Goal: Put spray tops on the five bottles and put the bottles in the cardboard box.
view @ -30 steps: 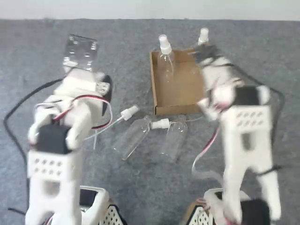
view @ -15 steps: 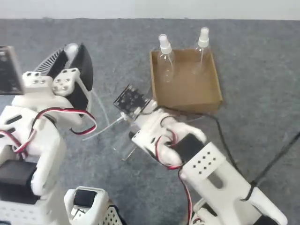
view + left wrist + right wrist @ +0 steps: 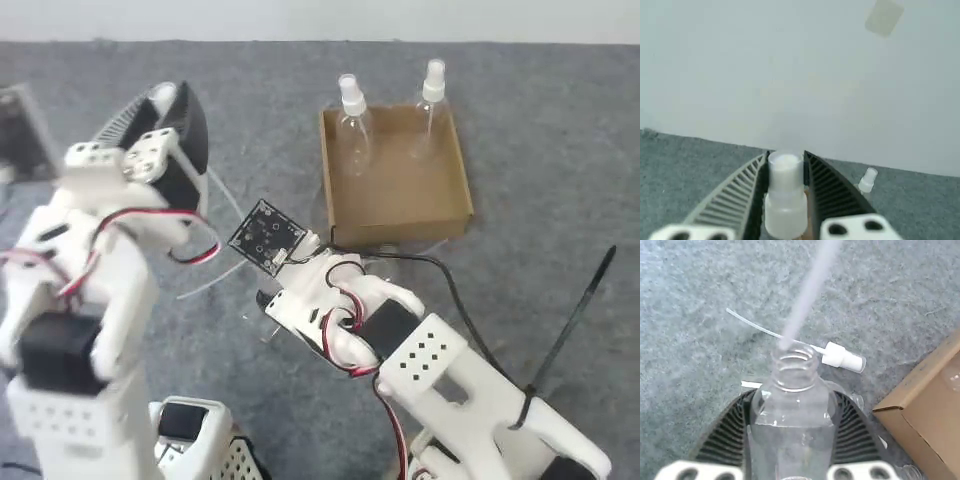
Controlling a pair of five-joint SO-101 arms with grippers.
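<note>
**Non-Task Items in View**

A grey carpet (image 3: 560, 120) covers the whole working surface; its pile is short, mottled and uniform. A white wall (image 3: 300, 18) meets the carpet along its far edge in a straight line. In the left wrist view, a pale beige square patch (image 3: 884, 16) sits tilted on the wall, well above the carpet. A thin black strip (image 3: 572, 315) slants over the carpet's right part; whether it touches the carpet cannot be told.
</note>
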